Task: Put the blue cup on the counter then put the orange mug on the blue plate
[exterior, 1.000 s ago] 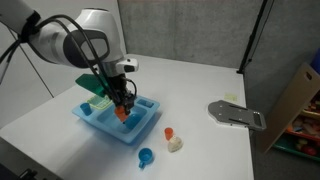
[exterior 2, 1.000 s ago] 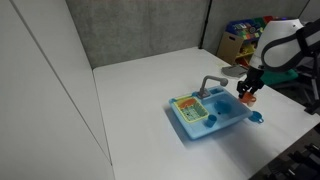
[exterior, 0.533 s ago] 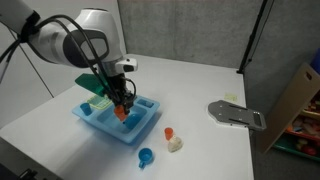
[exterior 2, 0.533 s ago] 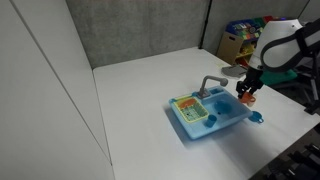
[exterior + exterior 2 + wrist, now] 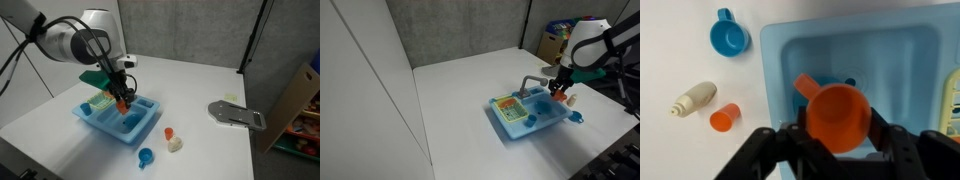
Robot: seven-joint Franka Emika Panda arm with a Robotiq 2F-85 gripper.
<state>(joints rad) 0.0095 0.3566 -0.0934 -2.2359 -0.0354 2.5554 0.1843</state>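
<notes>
The orange mug [image 5: 837,110] hangs above the light-blue toy sink, with my gripper [image 5: 837,137] shut on its sides. Both exterior views show the mug [image 5: 122,104] [image 5: 558,92] lifted over the basin. A sliver of brighter blue [image 5: 850,82] shows under the mug in the wrist view; I cannot tell whether it is the blue plate. The blue cup [image 5: 728,36] stands upright on the white counter [image 5: 200,80] beside the sink, also seen in both exterior views [image 5: 146,157] [image 5: 576,117].
The light-blue toy sink [image 5: 95,122] [image 5: 545,126] holds a green-and-cream piece [image 5: 510,108] at one end and has a grey tap [image 5: 531,84]. A small orange piece [image 5: 725,118] and a cream one [image 5: 695,98] lie on the counter. A grey flat object [image 5: 237,115] lies farther off.
My gripper has moved a little sideways with the orange mug, keeping it above the sink basin. The blue cup and the other pieces have not moved.
</notes>
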